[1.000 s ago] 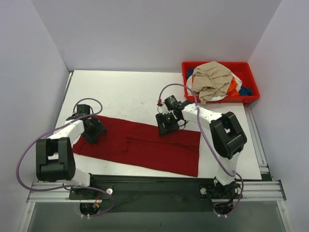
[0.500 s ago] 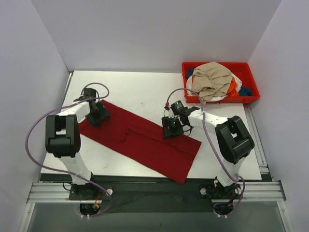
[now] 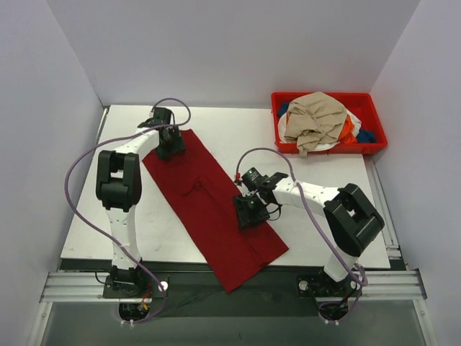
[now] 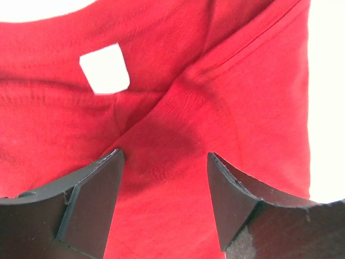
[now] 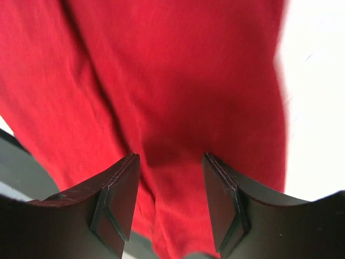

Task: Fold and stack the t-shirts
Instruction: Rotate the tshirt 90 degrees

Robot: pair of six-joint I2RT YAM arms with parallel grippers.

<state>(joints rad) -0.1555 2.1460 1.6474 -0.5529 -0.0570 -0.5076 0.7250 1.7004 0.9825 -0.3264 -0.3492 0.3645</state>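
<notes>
On the table (image 3: 238, 137): dark red t-shirt (image 3: 205, 205), laid out as a long strip. Runs diagonally, neck end far left, hem near right, overhanging the near edge. Probably handles light and limp, prone to drag and wrinkle; best pinched at corners or edges. Far right, red bin (image 3: 374, 148) heaped with other t-shirts (image 3: 313, 115). At the neck end, left gripper (image 3: 171, 144) spread wide; mid-strip, right gripper (image 3: 248, 213) about half spread; both tips down on cloth, seemingly pressing, not pinching. Just beyond the left fingers, white neck label (image 4: 105, 75).

Red bin (image 3: 373, 108) on white table's (image 3: 216, 126) far right corner.
</notes>
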